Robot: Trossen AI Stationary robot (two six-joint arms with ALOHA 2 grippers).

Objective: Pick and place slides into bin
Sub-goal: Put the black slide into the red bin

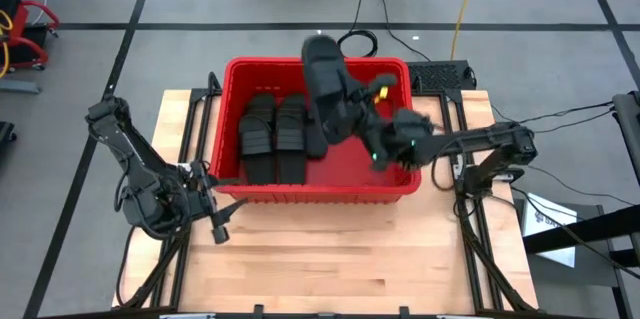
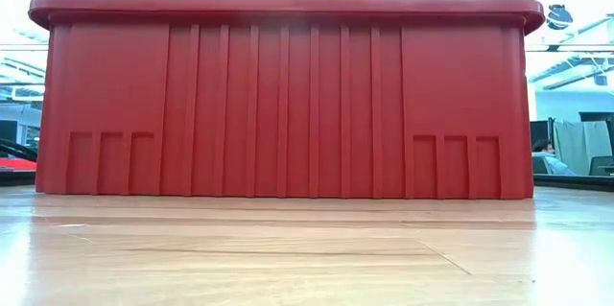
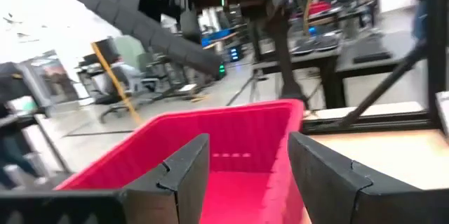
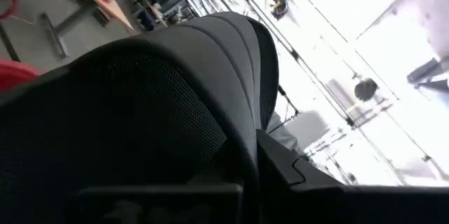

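Note:
A red bin (image 1: 320, 184) stands mid-table; its ribbed near wall fills the low view (image 2: 288, 105). Three black slides (image 1: 273, 137) lie side by side on its floor at the left. My right gripper (image 1: 352, 117) is over the bin, shut on a fourth black slide (image 1: 325, 74), which also shows in the left wrist view (image 3: 133, 17) and fills the right wrist view (image 4: 161, 112). My left gripper (image 1: 218, 214) is open and empty near the bin's near left corner, its fingers (image 3: 179, 175) apart, facing the bin (image 3: 231, 133). My right gripper holds the slide lifted clear above the bin. The slide is tilted, one end (image 1: 318, 49) reaching over the bin's far rim and the other (image 1: 318, 144) over the bin's inside. The slide itself (image 4: 210, 76) hides the place of contact, so the part held cannot be told.
Bare wooden tabletop (image 1: 330, 259) lies between the bin and the near edge. The right half of the bin's floor (image 1: 360, 169) is bare. Arm mounts and cables stand at both table sides; a paper sheet (image 1: 550, 214) lies right of the table.

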